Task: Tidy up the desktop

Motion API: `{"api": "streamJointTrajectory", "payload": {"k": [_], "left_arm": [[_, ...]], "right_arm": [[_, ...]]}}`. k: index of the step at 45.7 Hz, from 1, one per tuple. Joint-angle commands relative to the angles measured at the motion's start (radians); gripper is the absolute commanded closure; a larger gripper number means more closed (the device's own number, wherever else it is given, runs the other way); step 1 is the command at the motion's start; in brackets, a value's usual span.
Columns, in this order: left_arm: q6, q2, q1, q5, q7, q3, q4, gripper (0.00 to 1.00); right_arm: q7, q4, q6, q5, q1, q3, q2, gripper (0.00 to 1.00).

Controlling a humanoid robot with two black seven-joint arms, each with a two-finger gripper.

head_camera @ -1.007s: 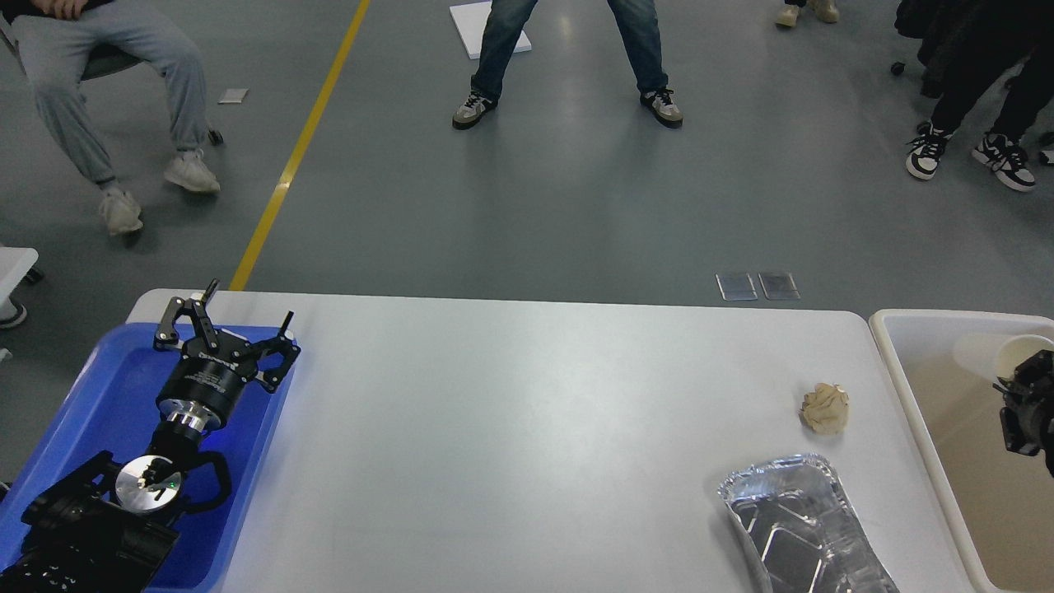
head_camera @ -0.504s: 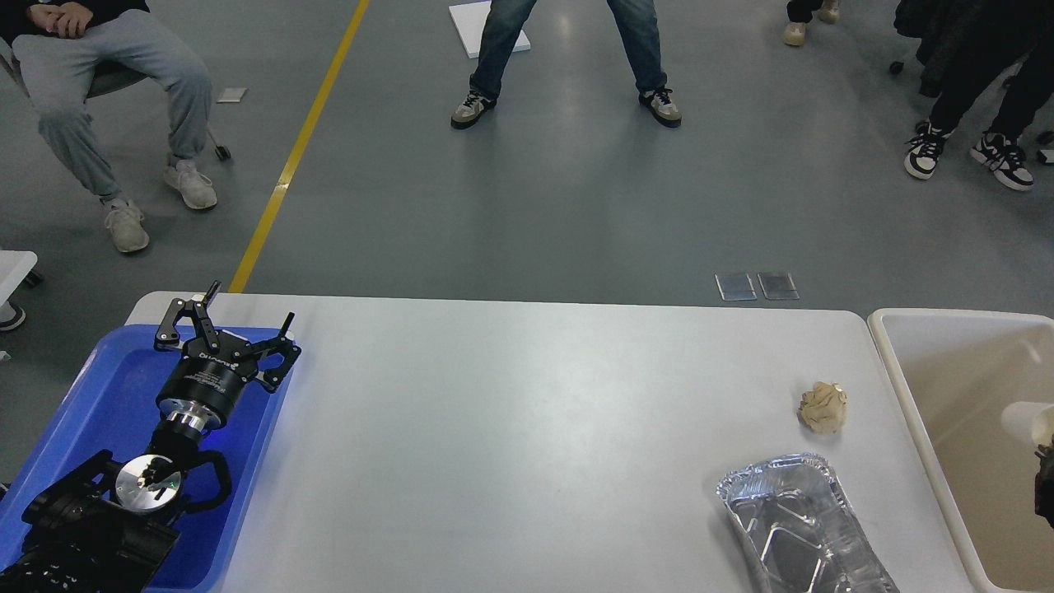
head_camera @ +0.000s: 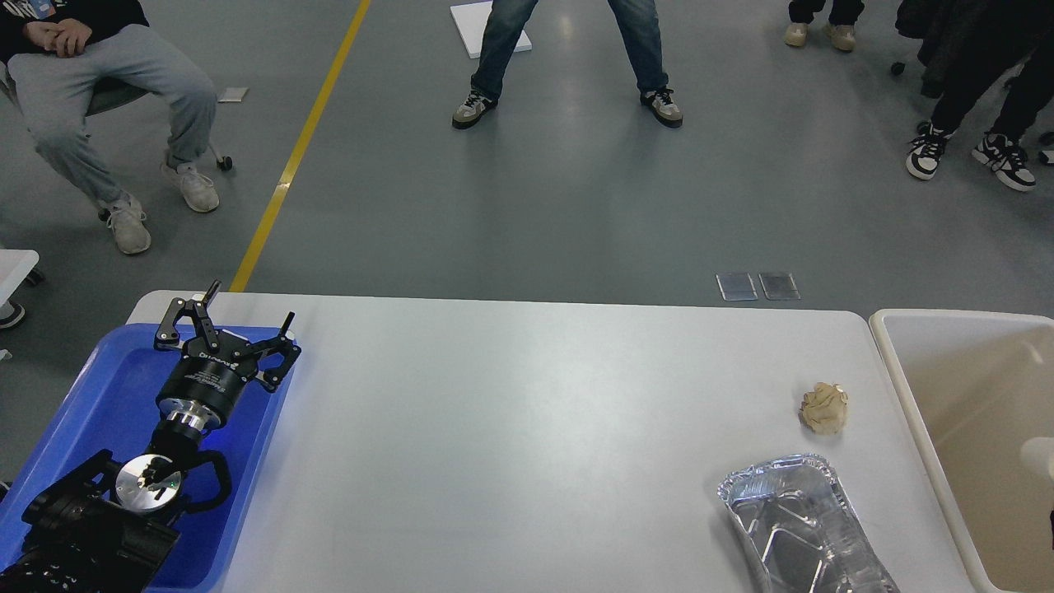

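The white-grey desktop fills the lower part of the head view. A crumpled beige paper ball lies on it near the right end. A crushed foil tray lies in front of the ball at the near edge. My left gripper is open and empty, above the far edge of the blue tray. My right gripper is out of view past the right edge. Part of a white cup shows inside the cream bin at the right edge.
The blue tray sits on the desktop's left end under my left arm. The cream bin stands just off the desktop's right end. Several people stand or sit on the grey floor beyond the far edge.
My right gripper, with the white cup at its tip, moved down over the bin and left the view at the right edge. The left arm has not moved.
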State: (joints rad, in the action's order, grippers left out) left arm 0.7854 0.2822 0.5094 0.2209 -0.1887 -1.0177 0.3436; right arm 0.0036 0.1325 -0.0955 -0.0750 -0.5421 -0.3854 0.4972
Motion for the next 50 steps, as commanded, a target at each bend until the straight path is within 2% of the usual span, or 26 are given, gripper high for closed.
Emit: {"api": "streamJointTrajectory", "payload": {"k": [1,4,16,25,29,38,43,50], "left_arm": [[0.0,0.0,0.0,0.0,0.0,0.001,0.0,0.0],[0.0,0.0,0.0,0.0,0.0,0.001,0.0,0.0],[0.0,0.0,0.0,0.0,0.0,-0.001,0.0,0.0],[0.0,0.0,0.0,0.0,0.0,-0.001,0.0,0.0],[0.0,0.0,0.0,0.0,0.0,-0.001,0.0,0.0],[0.0,0.0,0.0,0.0,0.0,0.001,0.0,0.0],[0.0,0.0,0.0,0.0,0.002,0.001,0.0,0.0],[0.0,0.0,0.0,0.0,0.002,0.001,0.0,0.0]], "right_arm": [[0.001,-0.01,-0.026,0.014,0.014,0.008,0.007,0.21],[0.001,-0.011,-0.059,0.017,0.013,0.01,0.009,0.01],[0.001,0.006,-0.053,0.018,0.014,0.011,0.012,0.0],[0.001,0.036,-0.061,0.003,-0.002,-0.01,0.06,0.0],[0.001,0.133,-0.069,0.001,-0.009,-0.018,0.121,0.0],[-0.004,0.533,-0.182,0.063,-0.064,0.08,0.323,0.0],[-0.005,0.621,-0.196,0.064,-0.157,0.184,0.371,0.0],[-0.002,0.755,-0.188,0.069,-0.309,0.433,0.426,0.0]]}}
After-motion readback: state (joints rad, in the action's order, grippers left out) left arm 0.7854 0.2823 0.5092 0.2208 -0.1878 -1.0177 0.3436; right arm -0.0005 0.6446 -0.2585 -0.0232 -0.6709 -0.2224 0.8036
